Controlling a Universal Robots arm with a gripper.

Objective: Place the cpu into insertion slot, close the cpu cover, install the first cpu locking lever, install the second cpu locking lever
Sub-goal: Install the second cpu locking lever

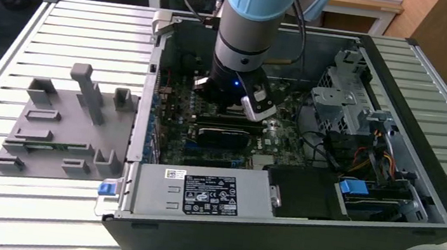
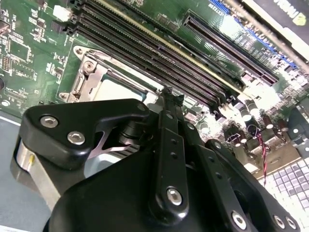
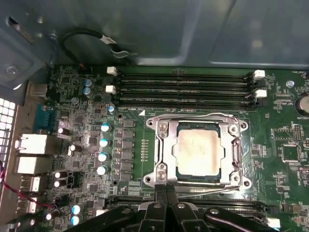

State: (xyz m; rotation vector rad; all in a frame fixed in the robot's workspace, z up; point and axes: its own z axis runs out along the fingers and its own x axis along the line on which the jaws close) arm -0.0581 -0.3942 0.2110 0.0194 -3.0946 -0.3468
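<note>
The cpu, a pale metal square, lies in the insertion slot on the green motherboard. The cpu cover, a silvery frame, lies flat around it. A thin wire lever runs along the slot's edge nearest my gripper. In the first wrist view my gripper has its black fingers pressed together, shut, with the tips at that edge by the lever's end; I cannot tell whether they touch it. The second wrist view shows the gripper from behind, over the slot. In the exterior view the gripper reaches down into the open computer case.
Long black memory slots run beside the socket, and blue-topped capacitors stand on its other side. The case walls, a drive cage and a power supply ring the board. A grey fixture stands at the exterior view's left.
</note>
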